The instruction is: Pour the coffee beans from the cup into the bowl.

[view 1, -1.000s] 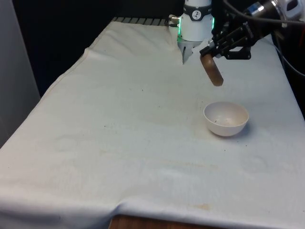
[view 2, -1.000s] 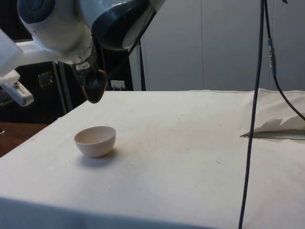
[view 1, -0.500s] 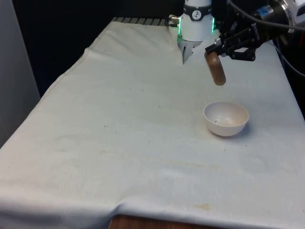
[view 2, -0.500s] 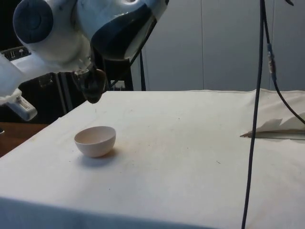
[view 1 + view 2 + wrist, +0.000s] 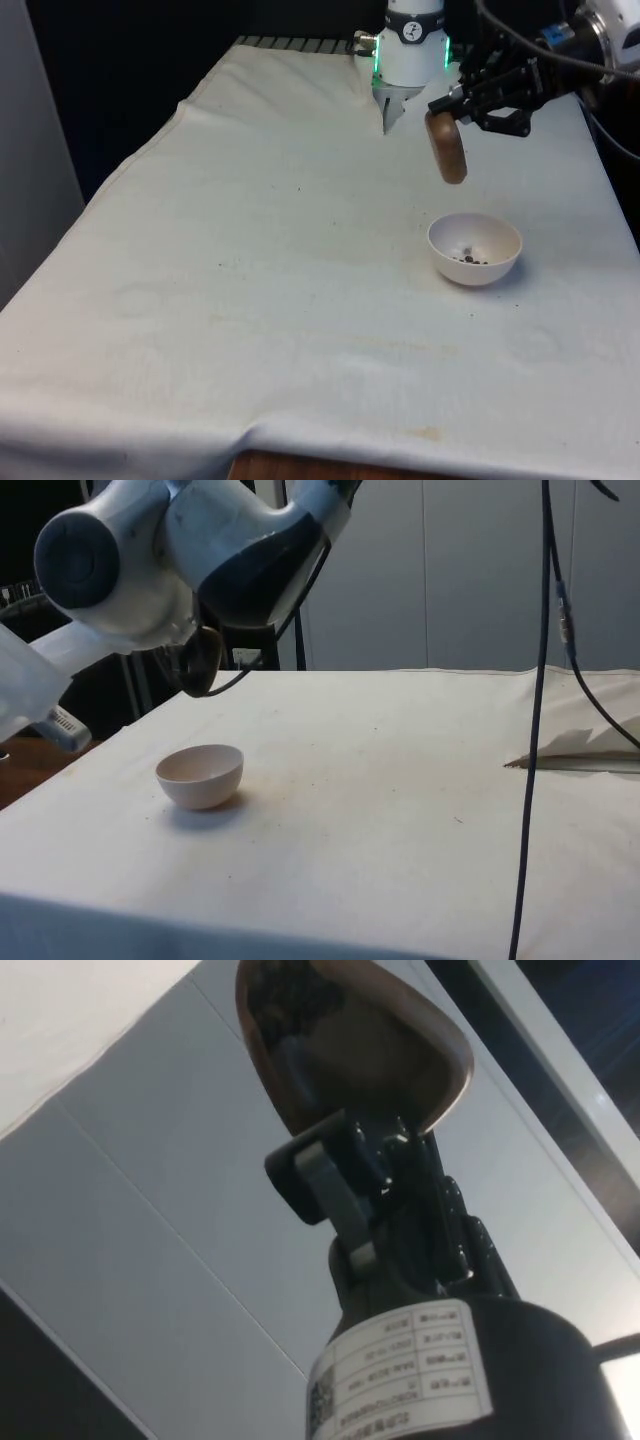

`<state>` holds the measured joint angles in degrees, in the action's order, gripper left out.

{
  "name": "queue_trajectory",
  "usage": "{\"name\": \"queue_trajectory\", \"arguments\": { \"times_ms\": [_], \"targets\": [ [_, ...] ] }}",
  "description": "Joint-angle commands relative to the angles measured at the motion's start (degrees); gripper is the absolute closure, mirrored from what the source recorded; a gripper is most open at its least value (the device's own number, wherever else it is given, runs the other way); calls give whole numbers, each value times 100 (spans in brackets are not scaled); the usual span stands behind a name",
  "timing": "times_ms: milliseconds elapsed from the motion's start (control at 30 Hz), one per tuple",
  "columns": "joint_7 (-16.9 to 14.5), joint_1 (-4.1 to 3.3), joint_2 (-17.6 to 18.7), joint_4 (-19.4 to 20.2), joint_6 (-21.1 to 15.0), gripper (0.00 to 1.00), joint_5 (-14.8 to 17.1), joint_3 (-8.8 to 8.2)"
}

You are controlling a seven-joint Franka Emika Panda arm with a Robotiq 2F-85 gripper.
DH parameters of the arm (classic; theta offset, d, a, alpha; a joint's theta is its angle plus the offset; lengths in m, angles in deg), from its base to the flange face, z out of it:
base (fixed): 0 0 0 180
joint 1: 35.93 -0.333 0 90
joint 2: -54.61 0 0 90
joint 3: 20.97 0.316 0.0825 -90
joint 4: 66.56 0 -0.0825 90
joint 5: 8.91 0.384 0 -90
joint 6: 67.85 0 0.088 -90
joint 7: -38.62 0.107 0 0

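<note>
Brown cup (image 5: 446, 148) hangs tipped mouth-down above the white bowl (image 5: 475, 249), clamped in the jaws of the gripper (image 5: 440, 108); a few coffee beans (image 5: 468, 256) lie inside. Pouring looks underway. Next likely calls for holding the tilt. The desk (image 5: 250, 260) offers open room, its edge near the bowl.

A table under a white cloth (image 5: 250, 260) filled most of the front view and the lower half of the side view (image 5: 400, 810). The cloth bore faint brownish stains and small dark specks. On it, at the right of the front view, stood a white bowl (image 5: 492, 266) with a few dark coffee beans (image 5: 468, 256) inside; in the side view the bowl (image 5: 201, 777) sat left of centre.
</note>
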<state>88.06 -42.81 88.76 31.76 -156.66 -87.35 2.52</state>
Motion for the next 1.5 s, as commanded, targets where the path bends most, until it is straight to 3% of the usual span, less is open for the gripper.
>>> {"name": "queue_trajectory", "arguments": {
  "times_ms": [0,133,167,200,433,867,1033,1067,1100,1400,1467],
  "targets": [
    [23,-29,29,-17,57,100,-52,-11],
    [86,-34,86,-6,138,100,-172,0],
    [69,-6,69,0,103,100,-143,17],
    [97,-34,92,-6,149,100,-201,0],
    [229,-6,115,57,258,100,-304,86],
    [665,-34,109,304,355,100,-556,189],
    [819,-34,143,361,390,100,-642,235],
    [785,-6,120,361,367,100,-613,246],
    [877,-34,149,390,407,100,-682,252],
    [980,-6,189,413,464,100,-825,321],
    [1037,-29,183,447,487,100,-911,327]
  ]
}}
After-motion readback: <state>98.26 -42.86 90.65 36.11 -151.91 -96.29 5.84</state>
